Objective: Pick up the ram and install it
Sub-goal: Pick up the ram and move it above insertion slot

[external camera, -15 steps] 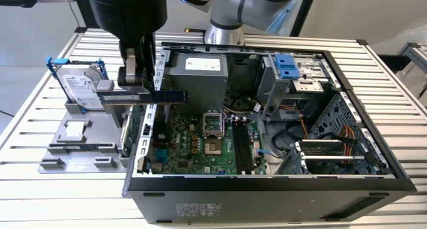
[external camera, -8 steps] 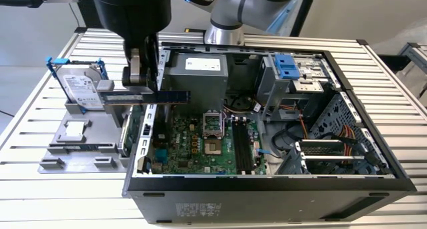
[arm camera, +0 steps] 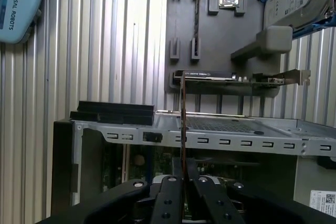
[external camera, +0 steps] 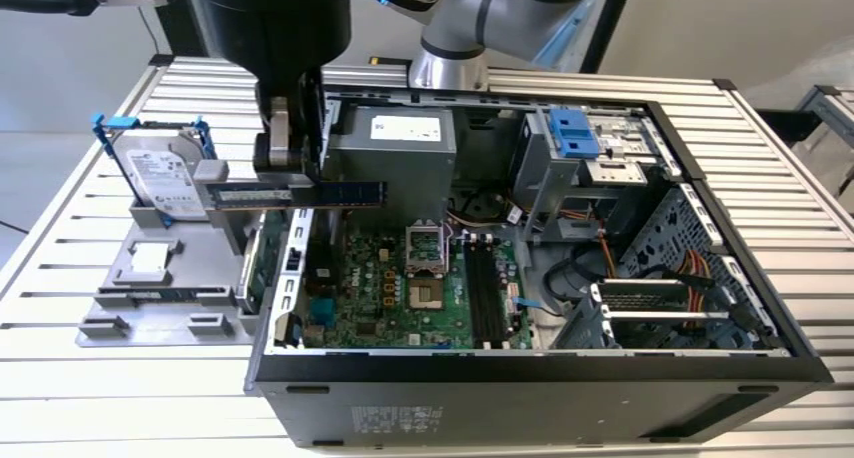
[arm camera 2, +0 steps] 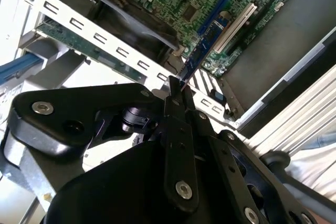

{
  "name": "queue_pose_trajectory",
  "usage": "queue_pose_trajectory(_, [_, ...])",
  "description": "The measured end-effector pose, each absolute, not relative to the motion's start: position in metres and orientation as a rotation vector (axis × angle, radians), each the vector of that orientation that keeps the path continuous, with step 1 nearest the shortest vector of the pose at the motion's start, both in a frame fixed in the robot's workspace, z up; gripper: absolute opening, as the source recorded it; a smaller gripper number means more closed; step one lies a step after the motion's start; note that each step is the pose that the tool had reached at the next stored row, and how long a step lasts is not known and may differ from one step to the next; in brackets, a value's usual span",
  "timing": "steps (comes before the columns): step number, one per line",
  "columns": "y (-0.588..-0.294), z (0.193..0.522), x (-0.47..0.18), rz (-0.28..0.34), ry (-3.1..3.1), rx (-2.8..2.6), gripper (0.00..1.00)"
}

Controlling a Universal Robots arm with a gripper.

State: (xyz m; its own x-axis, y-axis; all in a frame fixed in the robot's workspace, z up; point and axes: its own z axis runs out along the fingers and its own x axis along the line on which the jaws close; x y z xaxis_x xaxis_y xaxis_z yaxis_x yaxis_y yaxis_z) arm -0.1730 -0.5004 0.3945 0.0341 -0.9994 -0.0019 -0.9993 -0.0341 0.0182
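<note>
One ram (external camera: 344,191) edgewise between the jaws

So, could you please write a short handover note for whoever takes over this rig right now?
Hand: shut on the ram, which is level in the exterior view.
Position: the ram is in the air over the edge of the open computer case that faces the grey parts tray, close to the hard drive standing on that tray.
Done: ram picked up and clear of the tray.
Left: the ram is not seated yet; the motherboard lies lower down inside the case.
</note>
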Motion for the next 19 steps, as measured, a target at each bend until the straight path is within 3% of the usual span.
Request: queue_pose_trajectory(19, [-0.4999,0.3944,-0.1629,-0.022,-2.175,2.25,0.0])
